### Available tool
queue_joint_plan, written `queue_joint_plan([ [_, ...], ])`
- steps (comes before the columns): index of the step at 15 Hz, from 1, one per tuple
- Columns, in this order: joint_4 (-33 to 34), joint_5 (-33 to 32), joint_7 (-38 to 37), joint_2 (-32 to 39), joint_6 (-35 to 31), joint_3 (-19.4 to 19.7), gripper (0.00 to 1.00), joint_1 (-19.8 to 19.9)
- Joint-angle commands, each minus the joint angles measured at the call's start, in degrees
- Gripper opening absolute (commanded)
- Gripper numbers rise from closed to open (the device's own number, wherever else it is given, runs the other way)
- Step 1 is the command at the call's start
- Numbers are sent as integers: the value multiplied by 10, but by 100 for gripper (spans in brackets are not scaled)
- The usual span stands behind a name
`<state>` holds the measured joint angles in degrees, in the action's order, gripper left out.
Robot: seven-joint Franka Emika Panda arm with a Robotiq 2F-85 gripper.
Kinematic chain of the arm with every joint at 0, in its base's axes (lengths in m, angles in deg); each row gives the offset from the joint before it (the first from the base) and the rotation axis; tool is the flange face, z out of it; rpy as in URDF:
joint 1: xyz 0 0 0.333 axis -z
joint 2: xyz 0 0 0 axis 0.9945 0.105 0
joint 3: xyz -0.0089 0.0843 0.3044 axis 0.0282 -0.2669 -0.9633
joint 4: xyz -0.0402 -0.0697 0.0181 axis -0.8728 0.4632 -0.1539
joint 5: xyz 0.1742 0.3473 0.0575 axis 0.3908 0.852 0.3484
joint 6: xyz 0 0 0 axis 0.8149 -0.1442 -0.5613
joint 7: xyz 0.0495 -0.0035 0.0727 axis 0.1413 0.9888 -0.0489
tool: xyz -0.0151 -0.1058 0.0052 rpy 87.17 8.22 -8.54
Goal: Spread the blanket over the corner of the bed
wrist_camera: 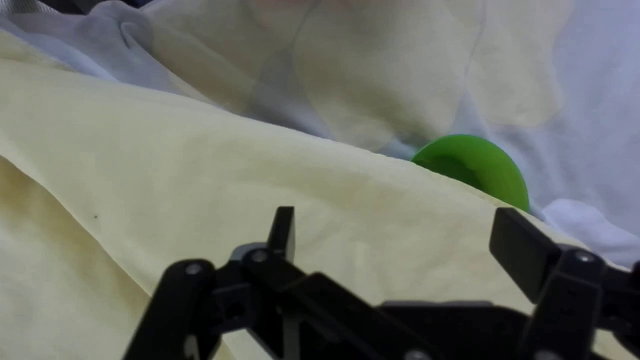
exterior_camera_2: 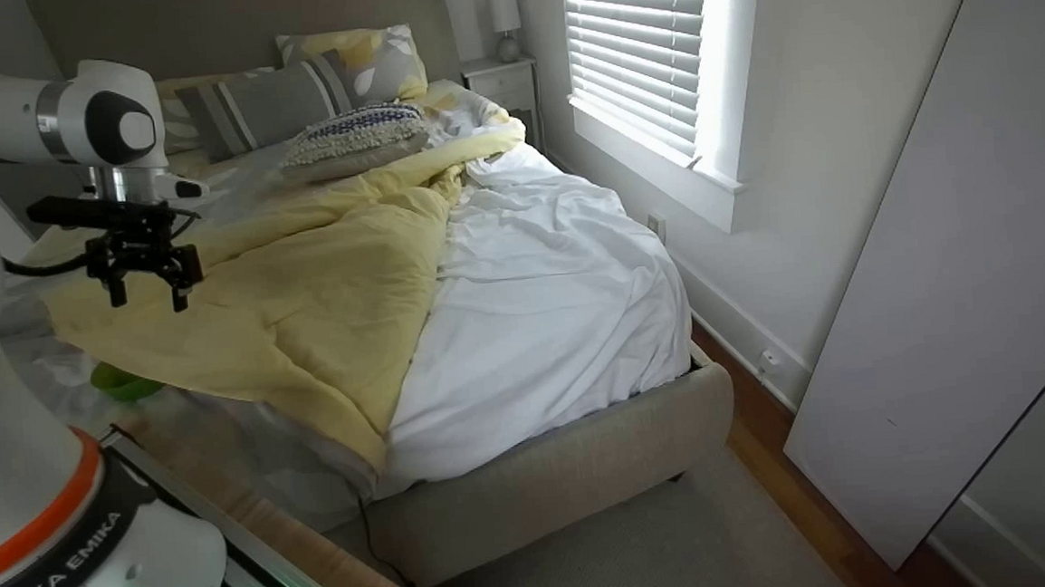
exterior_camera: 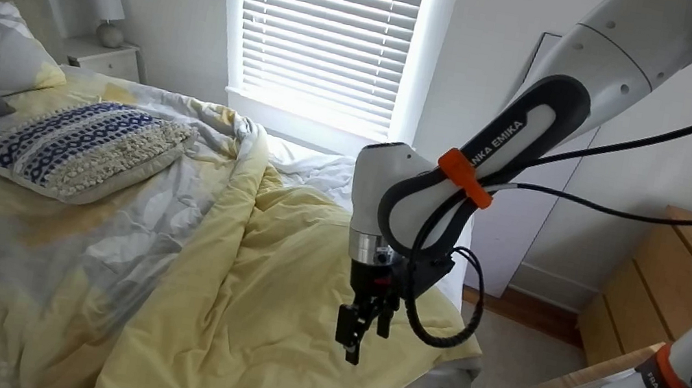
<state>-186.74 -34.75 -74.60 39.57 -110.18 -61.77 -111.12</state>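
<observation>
blanket [exterior_camera: 282, 288], yellow and rumpled, in an exterior view: it lies below the gripper [exterior_camera: 367, 345], whose fingers stand apart with nothing between them. its creases suggest soft, limp, padded cloth, light at a pinch but likely to drag as a whole; breakage seems no concern. its lower part is cut off by the frame, and whether it is one piece with the patterned cover [exterior_camera: 100, 252] cannot be told. in an exterior view, it lies on the bed [exterior_camera_2: 587, 462] and borders the white sheet [exterior_camera_2: 533, 320] at the foot corner; that bordering edge probably offers the best hold, pinched as a fold. in the wrist view, its hem hides part of a green bowl-like object [wrist_camera: 500, 175]; the clearance from fingertips to cloth is unclear.
</observation>
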Motion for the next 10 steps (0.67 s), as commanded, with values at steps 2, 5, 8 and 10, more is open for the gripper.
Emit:
queue_joint_plan([
  [2, 26, -21, 92, 68, -54, -10, 100, -20],
  [5, 37, -49, 150, 98, -105, -16, 100, -30],
  [8, 46, -109, 167, 115, -163, 2, 100, -55],
  [10, 54, -154, 171, 124, -178, 19, 100, -70],
])
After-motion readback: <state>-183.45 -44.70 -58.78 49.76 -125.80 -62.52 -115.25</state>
